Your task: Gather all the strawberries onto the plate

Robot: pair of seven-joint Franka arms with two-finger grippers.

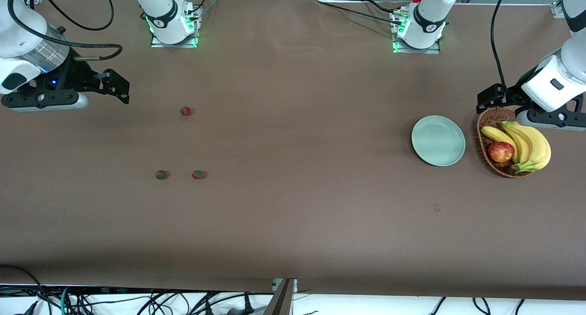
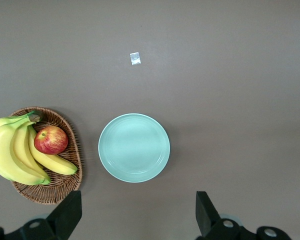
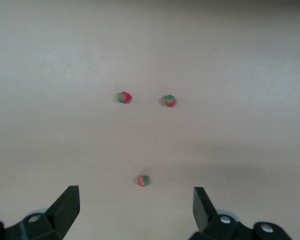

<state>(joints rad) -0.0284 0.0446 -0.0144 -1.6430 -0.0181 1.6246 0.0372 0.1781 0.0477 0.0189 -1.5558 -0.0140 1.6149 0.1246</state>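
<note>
A pale mint-green plate (image 1: 438, 140) sits bare on the brown table (image 1: 293, 214) toward the left arm's end, just beside a wicker basket (image 1: 486, 122) holding a bunch of bananas (image 1: 526, 143) and a red apple (image 1: 501, 152). Three strawberries lie well apart from the plate toward the right arm's end: one strawberry (image 1: 185, 111) farther from the front camera, and a pair nearer it, the outer strawberry (image 1: 160, 174) and the inner strawberry (image 1: 198, 174). The left gripper (image 2: 137, 212) hangs above the table by the basket, fingers spread wide, holding nothing. The right gripper (image 3: 135, 207) hangs over its end of the table, fingers wide, also holding nothing. Cables (image 1: 137, 301) trail along the table's near edge
</note>
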